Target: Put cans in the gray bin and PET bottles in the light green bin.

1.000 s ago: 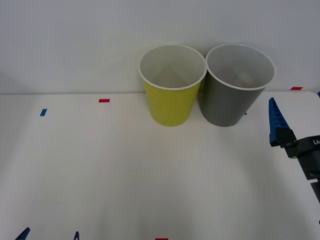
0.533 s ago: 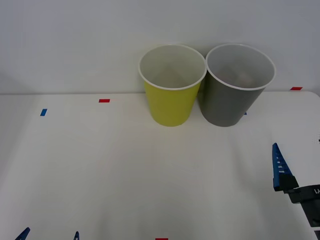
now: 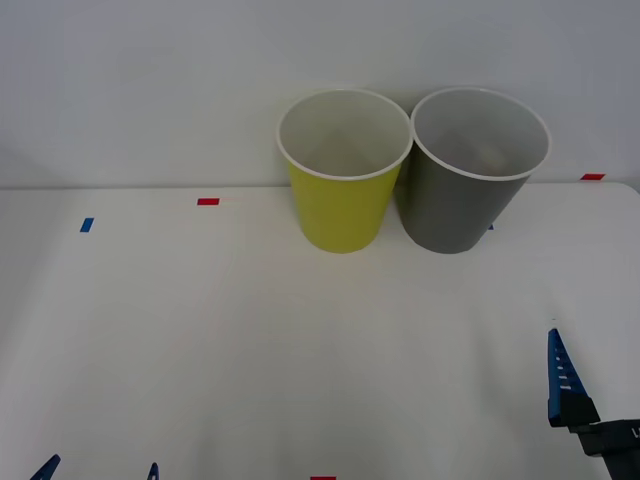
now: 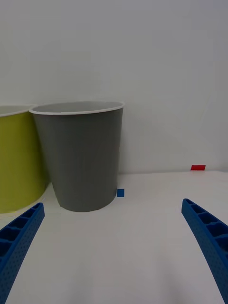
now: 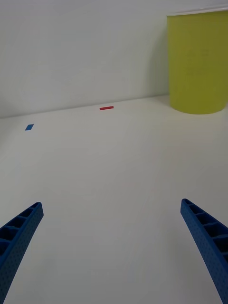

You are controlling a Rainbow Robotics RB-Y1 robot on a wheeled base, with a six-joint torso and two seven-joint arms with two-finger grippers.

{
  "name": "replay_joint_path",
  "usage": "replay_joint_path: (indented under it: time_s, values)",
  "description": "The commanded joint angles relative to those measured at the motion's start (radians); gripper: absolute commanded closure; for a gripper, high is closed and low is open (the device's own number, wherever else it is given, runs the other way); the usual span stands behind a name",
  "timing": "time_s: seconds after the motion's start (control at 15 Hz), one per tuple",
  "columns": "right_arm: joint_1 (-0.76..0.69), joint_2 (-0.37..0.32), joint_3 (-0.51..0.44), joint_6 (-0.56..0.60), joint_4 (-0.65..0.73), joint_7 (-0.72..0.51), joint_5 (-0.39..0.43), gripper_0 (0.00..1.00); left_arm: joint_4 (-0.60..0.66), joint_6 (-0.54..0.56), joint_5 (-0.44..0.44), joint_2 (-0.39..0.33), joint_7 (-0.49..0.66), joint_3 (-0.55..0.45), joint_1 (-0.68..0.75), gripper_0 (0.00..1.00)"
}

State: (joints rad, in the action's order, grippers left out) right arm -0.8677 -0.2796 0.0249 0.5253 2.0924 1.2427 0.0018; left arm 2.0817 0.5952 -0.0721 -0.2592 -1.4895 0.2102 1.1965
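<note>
The light green bin (image 3: 344,190) and the gray bin (image 3: 462,195) stand upright side by side, touching, at the back of the white table. Each bin's floor shows a dim shape that I cannot identify. The cans and PET bottles are hidden. My right gripper (image 4: 112,204) is open with nothing in it, well in front of the gray bin (image 4: 85,156); one of its fingers (image 3: 558,375) shows at the table's near right. My left gripper (image 3: 102,464) is open and holds nothing at the near left edge, far from the light green bin (image 5: 197,61).
A white wall rises right behind the bins. Small tape marks lie on the table: red (image 3: 208,201), blue (image 3: 86,225), red at far right (image 3: 592,176), and blue by the gray bin's foot (image 4: 120,192). Open tabletop stretches between the grippers and the bins.
My right gripper has drawn back from beside the gray bin toward the table's near right edge. The bins and the left gripper have not moved.
</note>
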Motion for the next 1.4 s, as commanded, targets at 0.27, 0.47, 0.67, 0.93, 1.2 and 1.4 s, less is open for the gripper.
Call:
replay_joint_path:
  time_s: [0.27, 0.47, 0.67, 0.93, 1.2, 1.4]
  values:
    - [-0.168, 0.01, 0.038, 0.056, 0.0, -0.025, 0.012, 0.0, 0.0, 0.0, 0.0, 0.0, 0.0, 0.0, 0.0, 0.0]
    - [-0.228, 0.01, 0.044, 0.058, 0.0, -0.045, 0.02, 0.0, 0.0, 0.0, 0.0, 0.0, 0.0, 0.0, 0.0, 0.0]
    - [-0.269, 0.011, 0.053, 0.067, 0.0, -0.069, 0.029, 0.0, 0.0, 0.0, 0.0, 0.0, 0.0, 0.0, 0.0, 0.0]
    - [-0.292, 0.011, 0.053, 0.065, 0.0, -0.091, 0.034, 0.0, 0.0, 0.0, 0.0, 0.0, 0.0, 0.0, 0.0, 0.0]
    - [-0.295, 0.011, 0.053, 0.065, 0.0, -0.091, 0.034, 0.0, 0.0, 0.0, 0.0, 0.0, 0.0, 0.0, 0.0, 0.0]
    - [-0.295, 0.011, 0.053, 0.065, 0.0, -0.091, 0.034, 0.0, 0.0, 0.0, 0.0, 0.0, 0.0, 0.0, 0.0, 0.0]
